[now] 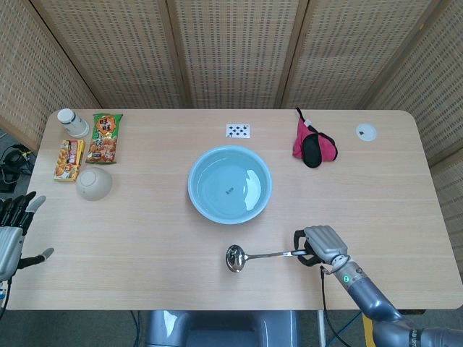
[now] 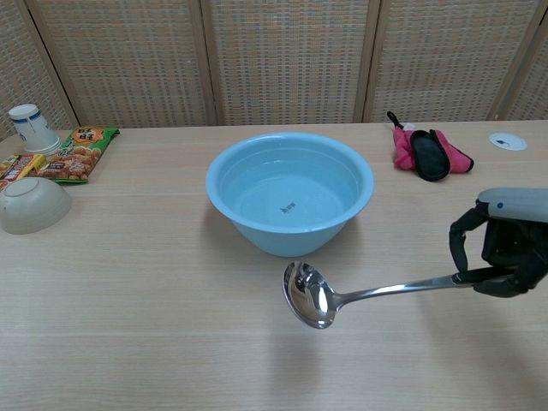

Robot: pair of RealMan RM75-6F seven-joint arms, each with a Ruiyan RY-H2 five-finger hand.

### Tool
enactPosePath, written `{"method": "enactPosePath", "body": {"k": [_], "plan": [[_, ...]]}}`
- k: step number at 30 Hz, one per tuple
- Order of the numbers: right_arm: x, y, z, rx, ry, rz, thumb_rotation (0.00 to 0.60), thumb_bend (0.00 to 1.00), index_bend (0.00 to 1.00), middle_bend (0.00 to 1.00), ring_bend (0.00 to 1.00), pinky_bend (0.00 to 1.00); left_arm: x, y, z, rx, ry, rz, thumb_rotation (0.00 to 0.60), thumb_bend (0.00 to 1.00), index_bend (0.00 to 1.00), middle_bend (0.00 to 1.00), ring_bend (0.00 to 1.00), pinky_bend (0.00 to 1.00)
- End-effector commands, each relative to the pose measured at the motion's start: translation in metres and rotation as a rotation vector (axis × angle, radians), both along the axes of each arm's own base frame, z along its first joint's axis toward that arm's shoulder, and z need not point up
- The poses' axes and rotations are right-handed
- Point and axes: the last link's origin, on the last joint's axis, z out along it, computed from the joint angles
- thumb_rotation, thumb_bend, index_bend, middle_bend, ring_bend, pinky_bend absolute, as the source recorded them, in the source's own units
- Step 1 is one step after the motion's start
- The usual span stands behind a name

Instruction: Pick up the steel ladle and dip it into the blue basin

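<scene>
The steel ladle (image 1: 249,256) (image 2: 342,297) hangs above the table near its front edge, bowl to the left, handle running right. My right hand (image 1: 322,246) (image 2: 501,242) grips the end of that handle with curled fingers. The blue basin (image 1: 230,183) (image 2: 289,190) with water in it stands at the table's middle, just behind the ladle's bowl. My left hand (image 1: 13,233) is off the table's left edge with its fingers apart and holds nothing; only the head view shows it.
At the left are a white paper cup (image 1: 71,121), two snack packets (image 1: 105,136) and an upturned beige bowl (image 1: 94,183). A playing card (image 1: 238,130) lies behind the basin. A pink and black pouch (image 1: 313,144) and a small white disc (image 1: 366,131) lie at the back right.
</scene>
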Motion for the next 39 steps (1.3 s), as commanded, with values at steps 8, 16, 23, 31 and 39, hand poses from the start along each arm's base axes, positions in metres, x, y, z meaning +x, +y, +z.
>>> {"method": "enactPosePath", "body": {"k": [8, 16, 23, 31, 39], "plan": [[0.063, -0.029, 0.052, -0.098, -0.056, 0.095, 0.600, 0.87, 0.79, 1.00, 1.00, 1.00, -0.002, 0.003, 0.002, 0.005, -0.009, 0.012, 0.600, 0.00, 0.00, 0.00, 0.00, 0.00], [0.099, -0.083, 0.066, -0.190, 0.028, 0.099, 0.600, 0.87, 0.79, 1.00, 1.00, 1.00, -0.005, 0.006, 0.005, 0.014, -0.016, 0.029, 0.600, 0.00, 0.00, 0.00, 0.00, 0.00], [0.132, -0.133, 0.040, -0.247, 0.198, 0.044, 0.600, 0.87, 0.79, 1.00, 1.00, 1.00, -0.012, 0.013, 0.007, 0.019, -0.018, 0.064, 0.600, 0.00, 0.00, 0.00, 0.00, 0.00], [0.150, -0.164, 0.002, -0.294, 0.355, 0.023, 0.600, 0.87, 0.79, 1.00, 1.00, 1.00, -0.017, 0.019, 0.010, 0.026, -0.027, 0.091, 0.600, 0.00, 0.00, 0.00, 0.00, 0.00], [0.144, -0.176, -0.024, -0.377, 0.545, 0.131, 0.600, 0.88, 0.82, 1.00, 1.00, 1.00, -0.023, 0.023, 0.012, 0.031, -0.029, 0.115, 0.600, 0.00, 0.00, 0.00, 0.00, 0.00]]}}
